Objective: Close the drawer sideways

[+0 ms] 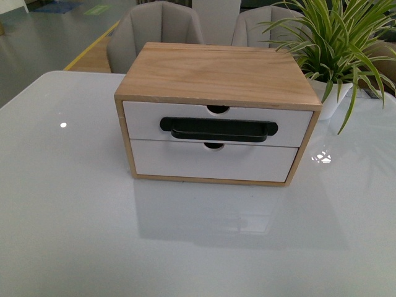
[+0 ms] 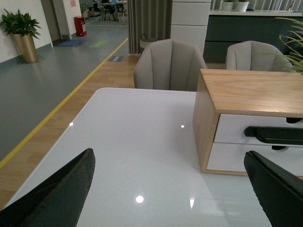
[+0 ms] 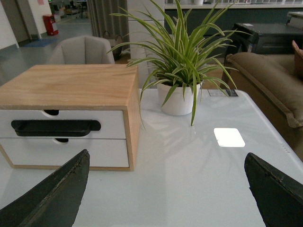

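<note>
Front view: light wood cabinet (image 1: 218, 74) with visible grain, boxy, sits mid-table on a glossy white table (image 1: 68, 235) that mirrors it faintly. Two white matte fronts stacked. Upper one is the drawer (image 1: 145, 124): wide, shallow, half-round notch in top edge, long black bar handle (image 1: 218, 129) with rounded ends. Long axis runs left-right across the view, front panel faces the camera. Its face looks about flush with the cabinet frame, no wood interior showing. Lower drawer front (image 1: 185, 162) plain white, own notch, no handle. Potted plant (image 1: 337, 43) with long striped leaves in a white pot stands just beside the cabinet's right rear corner. Two grey upholstered chairs (image 1: 154, 28) behind the table. Neither arm in frame.

Left wrist view: left gripper (image 2: 170, 194) jaws spread wide, dark tapered fingers (image 2: 61, 194) at both lower corners, nothing between them but bare tabletop. Cabinet off to one side, well apart from the fingers; the drawer shows its front face with the handle partly cut by the frame.

Right wrist view: right gripper (image 3: 165, 194) also spread wide, empty, dark wedge fingers (image 3: 52, 198) with worn edges. Drawer and handle near one finger, no contact. Plant pot sits near the cabinet side wall.
</note>
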Motion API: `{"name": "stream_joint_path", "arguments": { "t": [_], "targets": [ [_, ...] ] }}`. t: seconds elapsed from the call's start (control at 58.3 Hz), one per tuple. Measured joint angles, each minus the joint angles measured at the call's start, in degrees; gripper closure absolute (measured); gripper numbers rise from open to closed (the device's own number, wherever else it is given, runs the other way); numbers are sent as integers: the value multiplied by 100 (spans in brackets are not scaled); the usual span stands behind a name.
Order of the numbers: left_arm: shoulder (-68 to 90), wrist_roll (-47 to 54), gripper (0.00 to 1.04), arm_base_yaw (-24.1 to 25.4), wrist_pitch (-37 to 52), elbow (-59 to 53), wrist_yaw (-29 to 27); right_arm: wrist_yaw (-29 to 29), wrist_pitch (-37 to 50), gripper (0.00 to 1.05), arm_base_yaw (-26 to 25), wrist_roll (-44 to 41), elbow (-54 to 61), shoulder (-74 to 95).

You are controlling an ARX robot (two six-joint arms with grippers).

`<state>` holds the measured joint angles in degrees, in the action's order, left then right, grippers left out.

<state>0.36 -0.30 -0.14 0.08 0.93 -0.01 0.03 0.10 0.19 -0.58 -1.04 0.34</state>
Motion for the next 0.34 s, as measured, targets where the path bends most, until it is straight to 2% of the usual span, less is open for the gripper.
{"name": "stream_joint_path", "arguments": {
  "t": [0.343],
  "targets": [
    [0, 0, 9, 0, 0, 0, 0, 0, -2, 9, 0, 0, 0, 0]
  ]
}}
